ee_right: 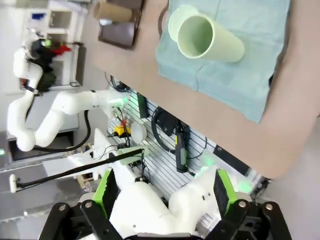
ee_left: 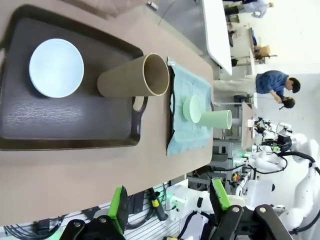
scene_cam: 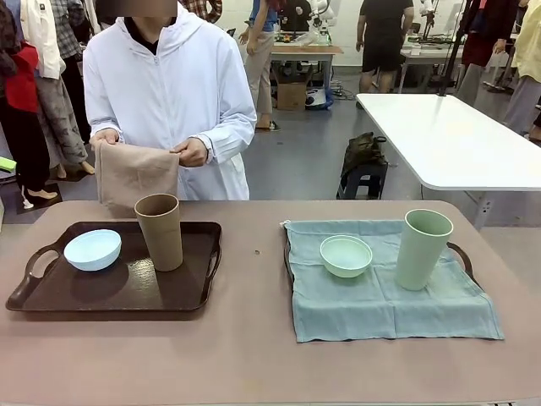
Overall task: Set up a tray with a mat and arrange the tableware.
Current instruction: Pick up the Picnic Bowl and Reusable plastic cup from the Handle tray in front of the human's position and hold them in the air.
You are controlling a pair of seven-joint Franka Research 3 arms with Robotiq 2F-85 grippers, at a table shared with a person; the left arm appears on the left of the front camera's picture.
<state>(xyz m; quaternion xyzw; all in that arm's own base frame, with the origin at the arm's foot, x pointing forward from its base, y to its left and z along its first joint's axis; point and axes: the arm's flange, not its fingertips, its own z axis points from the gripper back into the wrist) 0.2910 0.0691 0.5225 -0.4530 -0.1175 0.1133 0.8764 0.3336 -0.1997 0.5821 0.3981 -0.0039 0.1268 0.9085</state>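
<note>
Front view: person's hands [scene_cam: 193, 152] at 10 o'clock hold a tan cloth [scene_cam: 135, 173]. Both cups stand upright, long axis vertical, mouths up: tan-brown cup [scene_cam: 160, 231] at 3 o'clock of pale blue bowl [scene_cam: 93, 249] on bare dark tray [scene_cam: 127, 292], pale green cup [scene_cam: 423, 249] at 3 o'clock of mint green bowl [scene_cam: 346, 255] on teal mat [scene_cam: 380, 304]. Wrist views add left fingers [ee_left: 119, 207] and right fingers [ee_right: 106, 187], both spread wide, gripping nothing, back off the bench [scene_cam: 254, 355].

The person [scene_cam: 149, 34] wears a white hooded long-sleeved jacket [scene_cam: 199, 89], zipped up the front, over a dark top. The left pincer [ee_left: 169, 200] and right pincer [ee_right: 165, 190] are black, with bright green finger pads [ee_left: 119, 202].
</note>
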